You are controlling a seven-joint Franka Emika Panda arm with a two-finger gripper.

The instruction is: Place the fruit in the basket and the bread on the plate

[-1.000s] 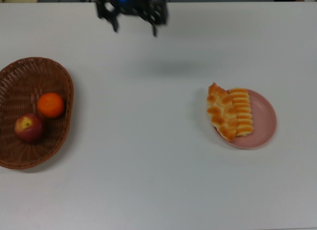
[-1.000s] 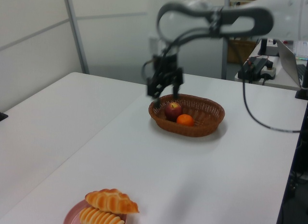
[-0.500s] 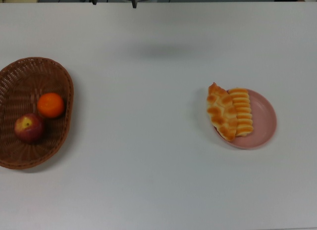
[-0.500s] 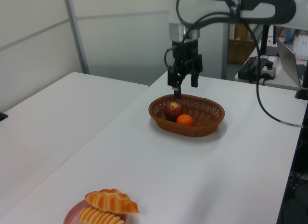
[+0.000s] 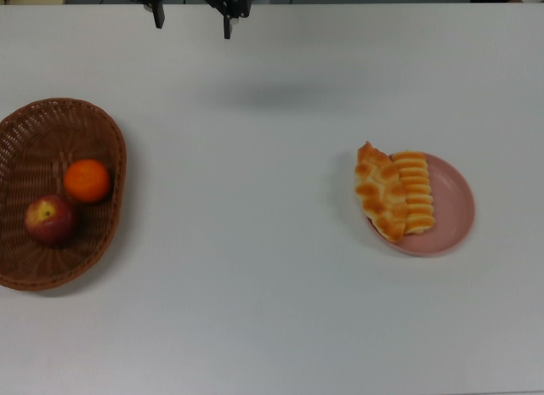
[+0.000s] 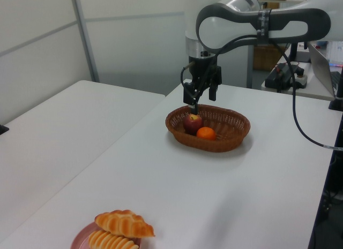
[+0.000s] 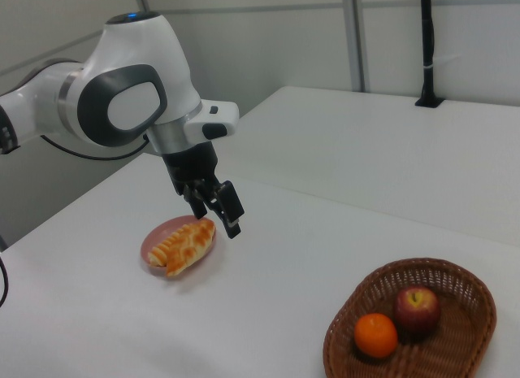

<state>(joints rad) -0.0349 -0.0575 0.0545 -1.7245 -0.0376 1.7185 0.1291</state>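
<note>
The tool (image 5: 193, 21) has come back down a little since half a second ago: in the top view only its tips showed at the top edge then, and now more of it shows there. The fruit and bread have not moved.

The small orange mandarin (image 5: 87, 180) and the dark red apple (image 5: 50, 220) both lie inside the brown basket (image 5: 59, 119). They sit just beside each other. In the top view the basket is at the left side of the table (image 5: 255, 284).

The knobbly braided loaf (image 5: 379, 193) and the striped roll (image 5: 415, 192) lie side by side, touching, on the pink plate (image 5: 455, 210). The loaf hangs over the plate's edge a bit on the top view's left. The plate is at the top view's right, well apart from the basket.

The tool is up in the air, holding nothing. Its two fingers are spread apart. In the right view it hangs in front of the plate (image 7: 152, 241) and the loaf (image 7: 188, 244). In the left view it (image 6: 201, 98) hangs above the far rim of the basket (image 6: 225, 144), near the apple (image 6: 193, 122).
</note>
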